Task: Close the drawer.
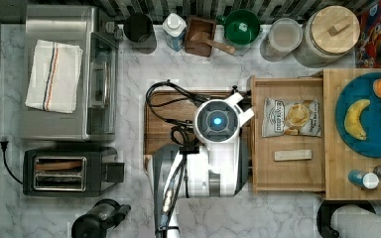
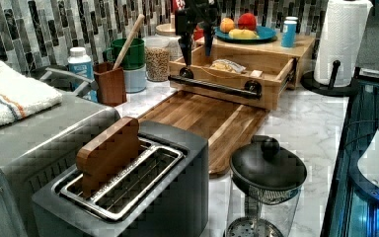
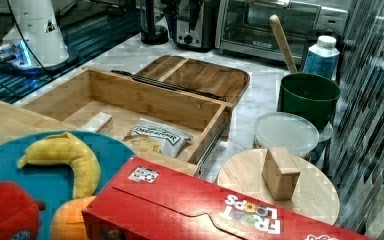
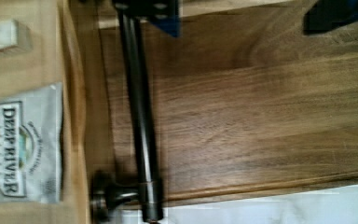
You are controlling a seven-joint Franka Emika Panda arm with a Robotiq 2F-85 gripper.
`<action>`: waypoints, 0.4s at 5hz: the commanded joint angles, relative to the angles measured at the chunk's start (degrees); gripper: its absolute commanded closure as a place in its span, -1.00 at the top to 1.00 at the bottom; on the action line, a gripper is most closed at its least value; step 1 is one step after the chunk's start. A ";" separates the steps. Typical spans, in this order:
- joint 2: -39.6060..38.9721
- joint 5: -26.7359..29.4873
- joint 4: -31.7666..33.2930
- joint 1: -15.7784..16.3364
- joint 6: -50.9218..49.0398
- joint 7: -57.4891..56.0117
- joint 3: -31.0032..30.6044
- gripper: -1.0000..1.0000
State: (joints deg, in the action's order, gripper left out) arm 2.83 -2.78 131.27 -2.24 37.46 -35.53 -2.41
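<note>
The drawer (image 1: 287,184) is a shallow bamboo box pulled out from under the light wood top, over the brown cutting board (image 1: 158,119). Its black bar handle (image 2: 214,85) runs along the front edge (image 3: 170,84). Inside lie a chips bag (image 1: 291,116) and a small wooden block (image 1: 292,155). My arm (image 1: 217,121) hangs over the board beside the drawer front. My gripper (image 2: 196,54) is open above one end of the handle (image 4: 140,116). In the wrist view my gripper (image 4: 242,18) has one finger (image 4: 144,11) over the bar and the other over the board, holding nothing.
A blue plate (image 1: 372,134) with fruit sits on the top above the drawer. A toaster (image 1: 69,171), a toaster oven (image 1: 64,74) and a glass press (image 2: 266,173) stand beyond the board. Jars, a green pot (image 1: 241,27) and a paper towel roll (image 2: 343,39) line the edges.
</note>
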 commanded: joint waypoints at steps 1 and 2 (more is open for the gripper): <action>-2.81 3.60 4.66 6.33 9.18 4.83 -1.96 -1.00; -4.41 2.94 6.19 6.33 12.65 2.95 -0.36 -1.00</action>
State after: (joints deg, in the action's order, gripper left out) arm 0.23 -0.32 136.41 4.65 46.94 -33.10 -3.87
